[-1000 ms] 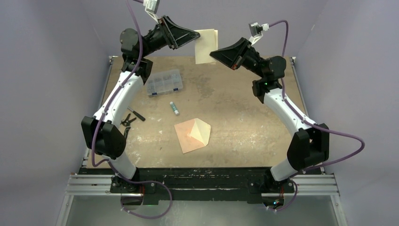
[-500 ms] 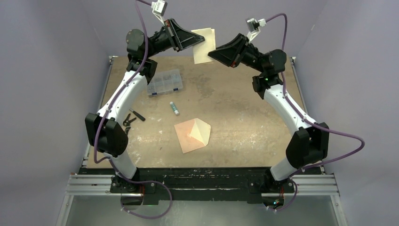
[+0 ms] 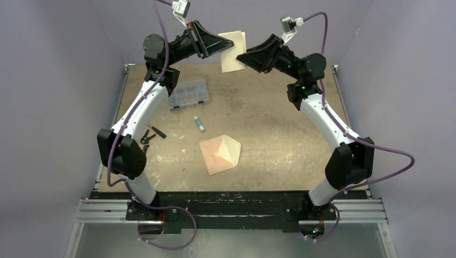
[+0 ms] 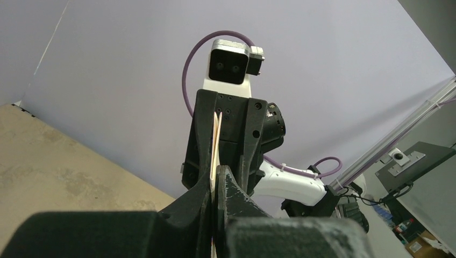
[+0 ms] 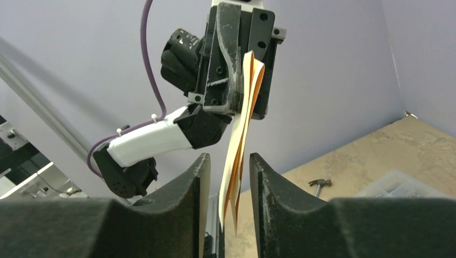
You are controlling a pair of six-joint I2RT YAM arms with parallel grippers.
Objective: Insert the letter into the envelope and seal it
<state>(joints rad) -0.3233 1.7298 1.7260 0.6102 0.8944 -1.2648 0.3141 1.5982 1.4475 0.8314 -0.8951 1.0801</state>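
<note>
My left tool [image 3: 225, 47] is clamped tight on one edge of the thin, folded pale yellow paper letter [image 3: 234, 51], held in the air over the far edge of the table [image 3: 269, 123]. My right tool [image 5: 228, 164] stands narrowly parted, one finger on each side of the letter's free end, with a gap on both sides. From my left wrist the sheet shows only edge-on. The small salmon-pink paper envelope [image 3: 219, 154], pale flap open, lies flat mid-table, well apart. Both arms rise high with bent elbows, tools facing each other.
</note>
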